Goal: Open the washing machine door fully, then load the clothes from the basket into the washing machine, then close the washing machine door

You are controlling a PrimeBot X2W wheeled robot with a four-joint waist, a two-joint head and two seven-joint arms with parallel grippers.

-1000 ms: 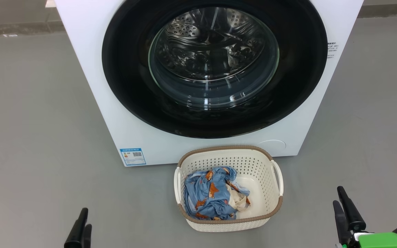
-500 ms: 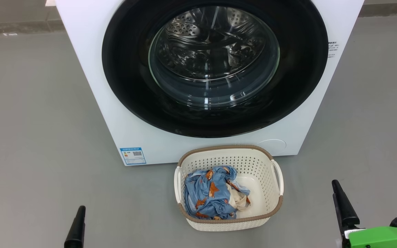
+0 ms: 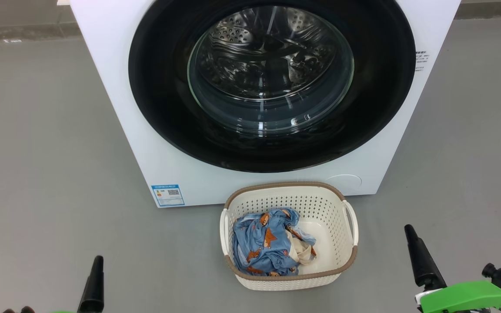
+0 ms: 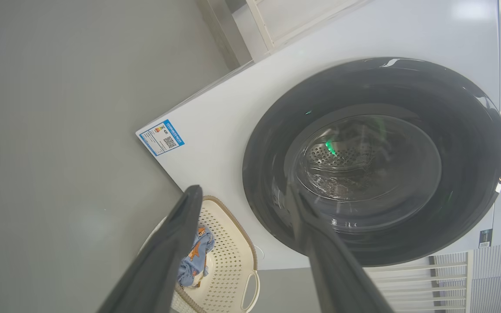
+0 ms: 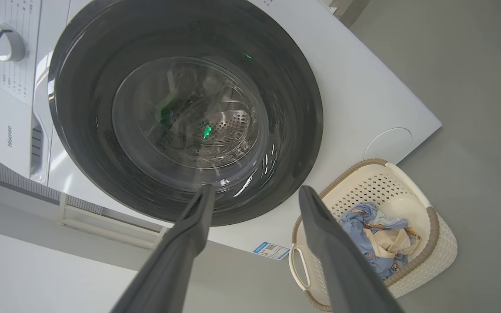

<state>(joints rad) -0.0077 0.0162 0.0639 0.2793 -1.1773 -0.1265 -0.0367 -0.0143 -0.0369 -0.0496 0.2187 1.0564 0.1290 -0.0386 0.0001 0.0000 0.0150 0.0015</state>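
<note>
— Head view: where does the washing machine (image 3: 115, 108) stand?

— Straight ahead on the grey floor (image 3: 37, 152), its white front facing the camera. The washing machine door (image 3: 163, 108) is shut flat against that front, and the steel drum shows through the glass bowl.

— And the basket (image 3: 285, 204)?

— On the floor just in front of the machine, below the door's lowest edge. Whether it touches the machine I cannot tell. The clothes (image 3: 259, 248) lie inside it, bunched toward the robot's left side: blue printed cloth with a cream piece tucked at its right.

— What about the left gripper (image 4: 244, 189)?

— In the left wrist view its two dark fingers are spread wide with nothing between them, and they point at the machine's front. In the head view one finger rises at the lower left, well apart from the basket.

— The right gripper (image 5: 257, 188)?

— The right wrist view has its fingers splayed wide and holding nothing. In the head view one finger rises at the lower right, to the right of the basket and clear of it, with a green part (image 3: 463, 295) at its base.

— Any marks on the machine?

— A blue label (image 3: 167, 195) sits at the front's lower left corner, and a round flap (image 3: 342, 181) at the lower right, just behind the basket's rim.
</note>
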